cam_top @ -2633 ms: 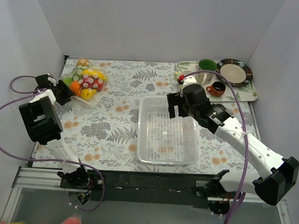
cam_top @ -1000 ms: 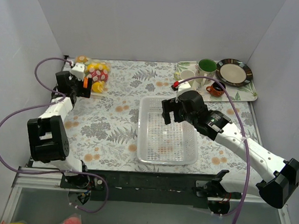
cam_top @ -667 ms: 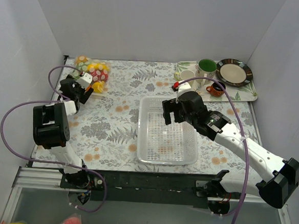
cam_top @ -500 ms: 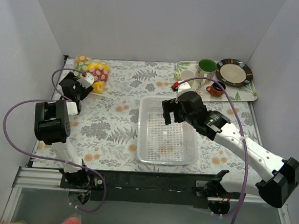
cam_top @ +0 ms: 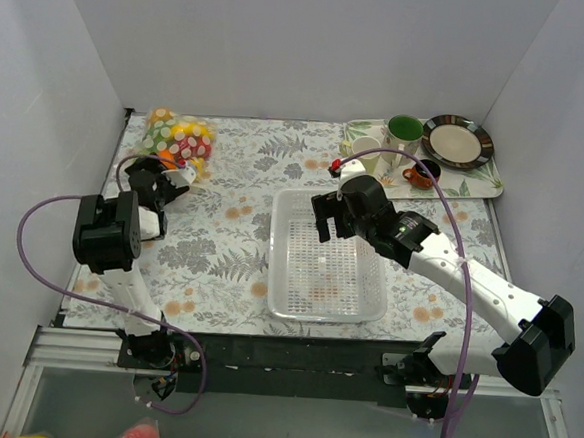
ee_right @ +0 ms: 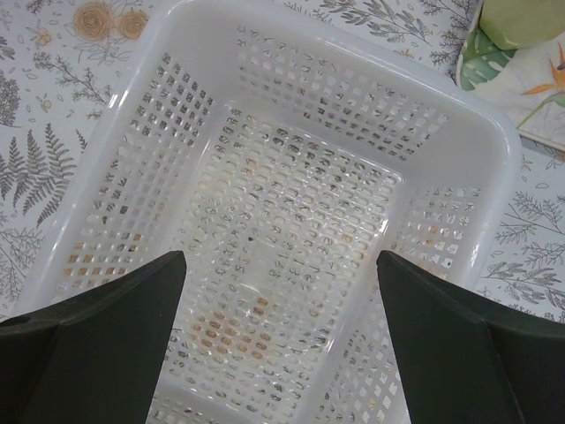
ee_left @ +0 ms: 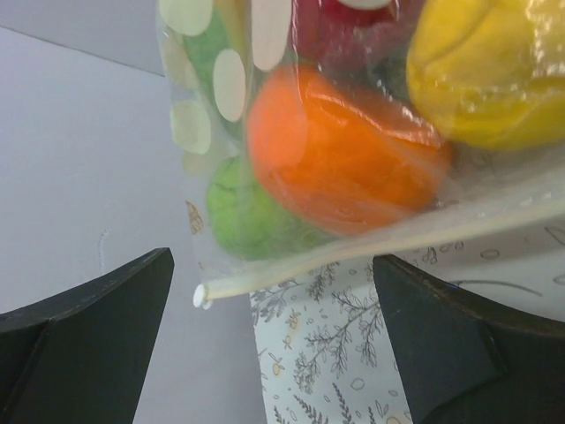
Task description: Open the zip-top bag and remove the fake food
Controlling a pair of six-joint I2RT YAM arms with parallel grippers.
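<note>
The zip-top bag, clear with white dots, lies at the back left corner of the table, full of fake food. Close up in the left wrist view I see its zip seal running across, with an orange piece, a yellow piece and a green piece behind the plastic. My left gripper is open just short of the seal, touching nothing. My right gripper hangs open above the white basket, empty.
A leaf-print tray at the back right carries a green cup, a white mug, a brown cup and a plate. The left wall stands close beside the bag. A floral cloth covers the table.
My left arm has twisted round at the bag's near left corner, and the bag has shifted a little. The right gripper has edged slightly left over the basket.
</note>
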